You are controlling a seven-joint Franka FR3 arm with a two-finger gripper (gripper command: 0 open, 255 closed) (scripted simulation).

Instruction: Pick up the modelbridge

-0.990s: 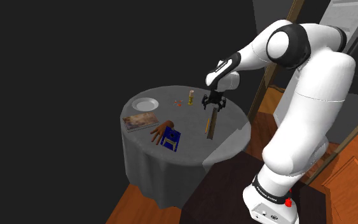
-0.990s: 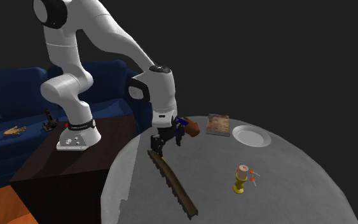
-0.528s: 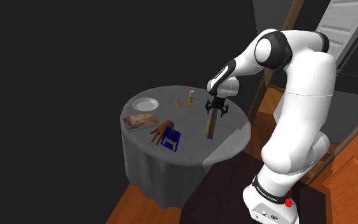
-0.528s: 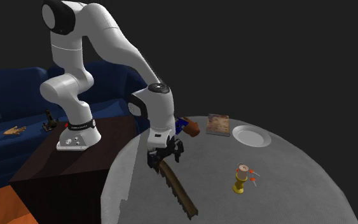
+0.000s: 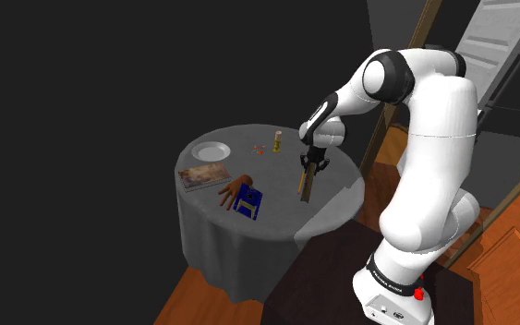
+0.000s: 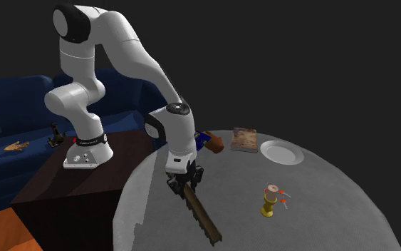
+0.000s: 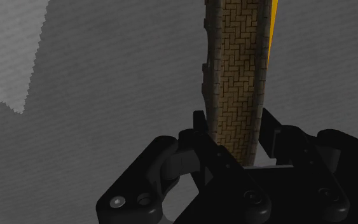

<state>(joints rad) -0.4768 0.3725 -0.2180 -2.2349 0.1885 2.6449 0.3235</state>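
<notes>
Model bridge (image 6: 200,217) lying flat near the table's (image 6: 320,207) edge beside the stand (image 6: 49,192). The gripper (image 6: 183,187) is low over its near end, fingers (image 7: 274,130) parted astride it, not clasping. Bare table flanks one long side, a yellow object the other.

This is a living room in a home. A round table (image 5: 219,242) draped in a grey cloth stands on a wooden floor (image 5: 196,288) and is laid with household things such as a white plate (image 5: 211,150) and a book (image 5: 202,174). A dark blue sofa (image 6: 21,107) sits behind it in the second exterior view, and a panelled wooden door (image 5: 518,257) shows at the shoulder view's lower right. Beyond these furnishings there is a black area (image 5: 73,111).
</notes>
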